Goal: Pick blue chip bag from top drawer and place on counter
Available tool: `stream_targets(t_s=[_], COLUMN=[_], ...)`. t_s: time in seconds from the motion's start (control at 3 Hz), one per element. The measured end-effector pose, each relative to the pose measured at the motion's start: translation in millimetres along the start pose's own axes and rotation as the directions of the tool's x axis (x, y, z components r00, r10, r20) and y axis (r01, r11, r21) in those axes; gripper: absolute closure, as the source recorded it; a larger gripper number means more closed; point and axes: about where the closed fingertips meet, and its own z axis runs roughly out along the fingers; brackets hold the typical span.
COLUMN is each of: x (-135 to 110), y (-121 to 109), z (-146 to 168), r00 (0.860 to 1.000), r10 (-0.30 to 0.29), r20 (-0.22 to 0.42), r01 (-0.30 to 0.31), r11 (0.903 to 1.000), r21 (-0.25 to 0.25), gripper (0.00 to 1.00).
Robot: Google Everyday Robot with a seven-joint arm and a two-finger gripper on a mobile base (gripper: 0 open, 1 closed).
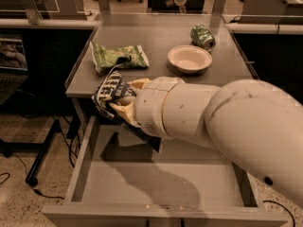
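Note:
My gripper (124, 99) is shut on the blue chip bag (110, 90), a dark navy bag with white lettering. It holds the bag in the air above the back left of the open top drawer (142, 183), level with the front left edge of the counter (156, 37). My big white arm (222, 122) crosses the drawer from the right and hides the drawer's back right part. The lower end of the bag hangs down under the arm.
On the counter lie a green snack bag (117, 56) at the left, a white bowl (190, 58) in the middle and a green can (202, 36) on its side at the back right. A dark table leg (45, 148) stands left of the drawer.

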Motion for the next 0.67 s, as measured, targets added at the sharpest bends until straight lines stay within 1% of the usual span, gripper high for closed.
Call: stream_targets(t_s=[0.33, 0.67], x=[-13, -27], y=[-27, -66], z=[-27, -65], r00=[0.999, 0.993], r10=[-0.029, -0.06], r20=[-0.04, -0.102], r01=[0.033, 0.084], r11=[0.9932, 0.9641], r21=[0.112, 0.252], gripper=[1.0, 1.0])
